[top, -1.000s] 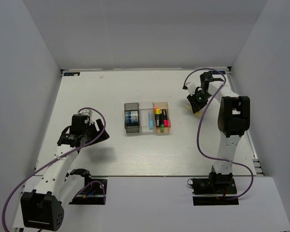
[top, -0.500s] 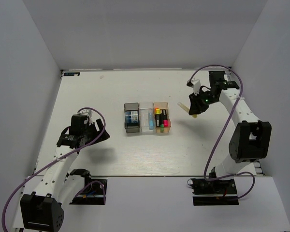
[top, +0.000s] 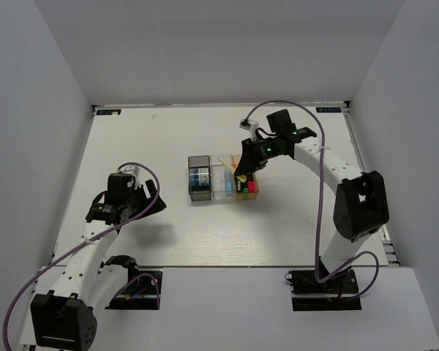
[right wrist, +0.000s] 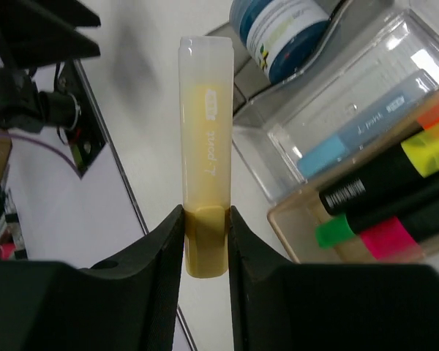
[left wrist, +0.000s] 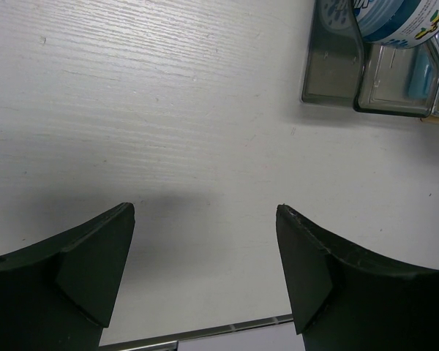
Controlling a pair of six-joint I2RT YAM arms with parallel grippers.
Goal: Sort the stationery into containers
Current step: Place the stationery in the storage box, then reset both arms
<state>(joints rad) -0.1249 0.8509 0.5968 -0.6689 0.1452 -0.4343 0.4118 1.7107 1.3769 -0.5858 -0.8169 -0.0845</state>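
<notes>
Pale-yellow plastic stick hangs above the far end of the clear rectangular bin, pinched at one end by the right gripper, its long axis slanting away to the far left. Left wrist view: the left gripper gapes wide, empty. Right wrist view: the stick juts straight out, clear cap foremost — I'd turn it along the bin's length, lower it, then release.

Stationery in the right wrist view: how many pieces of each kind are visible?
Highlighters: 4
Short sticks: 2, with the pale-yellow stick in the right claw
Blue-white item: 1
Total: 7
</notes>
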